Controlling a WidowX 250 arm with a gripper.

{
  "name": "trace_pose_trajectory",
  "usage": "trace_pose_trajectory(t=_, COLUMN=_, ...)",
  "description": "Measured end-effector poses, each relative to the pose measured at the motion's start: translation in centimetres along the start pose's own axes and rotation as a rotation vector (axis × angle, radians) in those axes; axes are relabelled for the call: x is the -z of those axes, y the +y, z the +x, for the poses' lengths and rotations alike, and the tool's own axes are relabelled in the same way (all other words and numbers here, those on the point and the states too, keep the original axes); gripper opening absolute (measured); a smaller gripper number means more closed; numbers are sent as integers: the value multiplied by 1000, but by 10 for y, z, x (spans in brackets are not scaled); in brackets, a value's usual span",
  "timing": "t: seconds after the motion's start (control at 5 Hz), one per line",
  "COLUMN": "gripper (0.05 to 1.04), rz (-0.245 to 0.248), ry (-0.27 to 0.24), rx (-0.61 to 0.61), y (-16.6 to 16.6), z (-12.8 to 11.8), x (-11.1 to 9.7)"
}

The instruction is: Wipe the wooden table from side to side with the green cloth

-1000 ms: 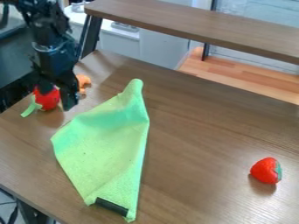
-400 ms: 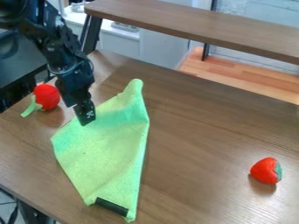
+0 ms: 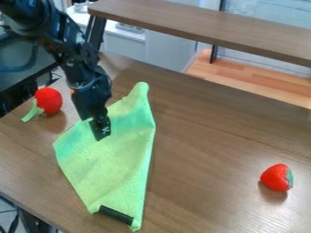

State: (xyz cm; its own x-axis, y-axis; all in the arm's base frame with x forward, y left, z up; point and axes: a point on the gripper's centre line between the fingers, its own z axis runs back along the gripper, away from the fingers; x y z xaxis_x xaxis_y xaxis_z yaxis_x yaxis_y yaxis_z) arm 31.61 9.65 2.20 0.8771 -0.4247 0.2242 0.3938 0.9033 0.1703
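No readable text or numbers appear anywhere.

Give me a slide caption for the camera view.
Black claw over a green cloth on a brown table, between a round red toy and a strawberry.

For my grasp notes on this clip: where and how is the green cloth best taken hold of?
The green cloth looks best gripped at its narrow far end, where it bunches into a ridge; the rest spreads wide and fairly flat. I'd bring the hand down from above, closing across the ridge from both sides.
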Motion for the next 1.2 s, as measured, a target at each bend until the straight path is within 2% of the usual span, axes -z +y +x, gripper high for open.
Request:
trace_pose_trajectory(t=0.2, gripper=1001, rz=-37, ry=27, rx=-10, y=-10, z=-2, x=13)
trace_pose_trajectory(t=0.4, gripper=1001, rz=-74, ry=29, rx=-17, y=-15, z=-1, x=16)
trace_pose_trajectory(t=0.6, gripper=1001, rz=-153, ry=13, rx=-17, y=-21, z=5, x=19)
trace_pose_trajectory(t=0.8, gripper=1001, rz=-188, ry=-5, rx=-50, y=-16, z=8, x=20)
trace_pose_trajectory(t=1.0, gripper=1001, rz=-158, ry=7, rx=-27, y=-18, z=10, x=29)
trace_pose_trajectory(t=1.2, gripper=1001, rz=-128, ry=45, rx=5, y=-27, z=11, x=44)
